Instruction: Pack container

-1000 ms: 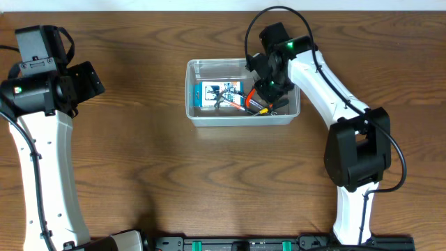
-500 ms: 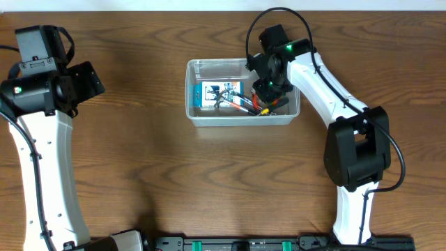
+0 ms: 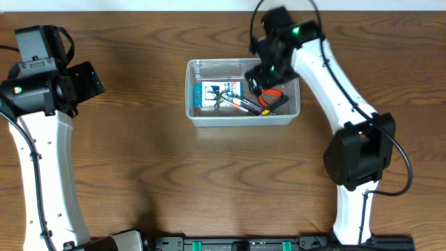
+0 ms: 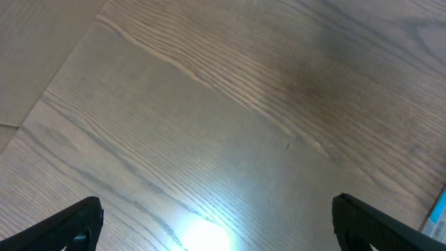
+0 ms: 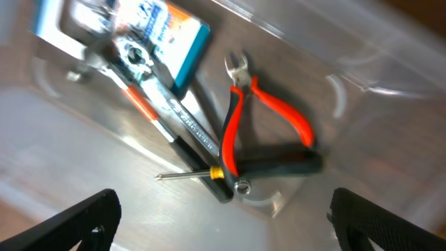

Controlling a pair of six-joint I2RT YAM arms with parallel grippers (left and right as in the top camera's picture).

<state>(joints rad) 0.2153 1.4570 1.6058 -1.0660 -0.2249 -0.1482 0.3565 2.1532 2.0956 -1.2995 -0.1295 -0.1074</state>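
Hovering over the clear container (image 3: 240, 120), which sat at the far middle of the counter (image 3: 153, 174), the right hand (image 5: 223, 223) had its jaws spread wide and gripped nothing; inside lay orange-handled pliers (image 5: 282, 111), a black-handled screwdriver (image 5: 279, 166) and a blue-and-white box (image 5: 164, 35); the left hand (image 4: 216, 223), well apart at the left side, gaped empty over bare counter.

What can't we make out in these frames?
- Right wrist: motion blur makes the print on the box unreadable, and what lies under the pliers smears together.
- Overhead: the right gripper and its arm cover the container at its far right corner.
- Left wrist: the left gripper is cropped by the bottom edge, and the blue sliver is cut off by the right edge.
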